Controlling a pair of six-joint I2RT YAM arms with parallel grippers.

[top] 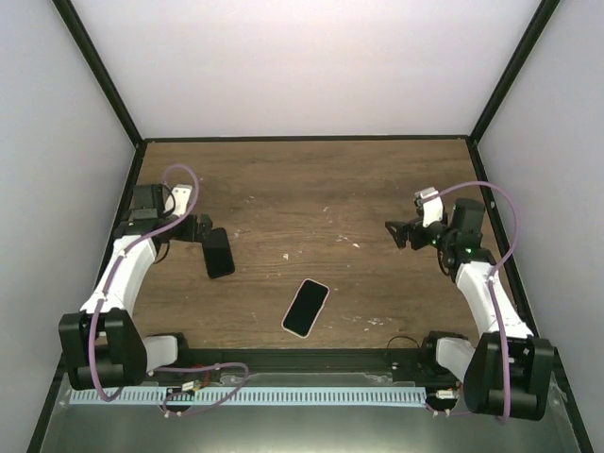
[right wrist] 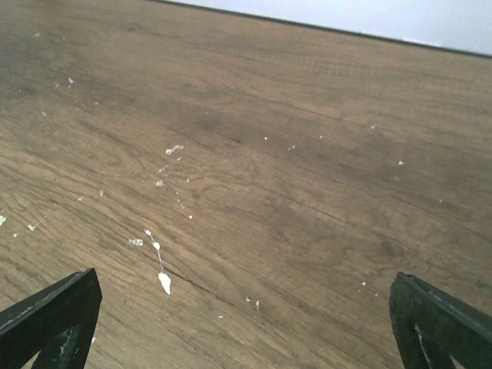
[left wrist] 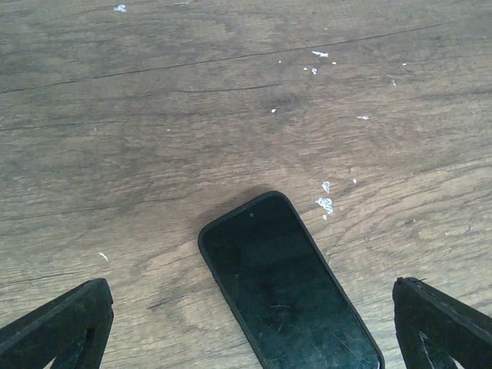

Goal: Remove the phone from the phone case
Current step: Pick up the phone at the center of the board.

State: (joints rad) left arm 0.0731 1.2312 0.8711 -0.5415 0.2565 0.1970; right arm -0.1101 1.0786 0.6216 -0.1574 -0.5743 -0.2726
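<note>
A black phone case (top: 219, 253) lies flat on the wooden table at the left; in the left wrist view (left wrist: 288, 288) it shows a raised black rim around a phone's dark, scratched screen. A dark-screened phone (top: 306, 307) with a pale edge lies apart from it, near the table's front middle. My left gripper (top: 201, 230) is open just behind the case's far end, touching nothing; its fingertips (left wrist: 77, 307) stand on either side of the case, with the gripper (left wrist: 247, 286) above it. My right gripper (top: 396, 232) is open and empty over bare wood at the right (right wrist: 244, 275).
White specks and paint flecks (right wrist: 164, 282) dot the wooden table (top: 311, 189). Black frame posts and pale walls bound the table at the back and sides. Cables and a metal rail run along the near edge (top: 283, 394).
</note>
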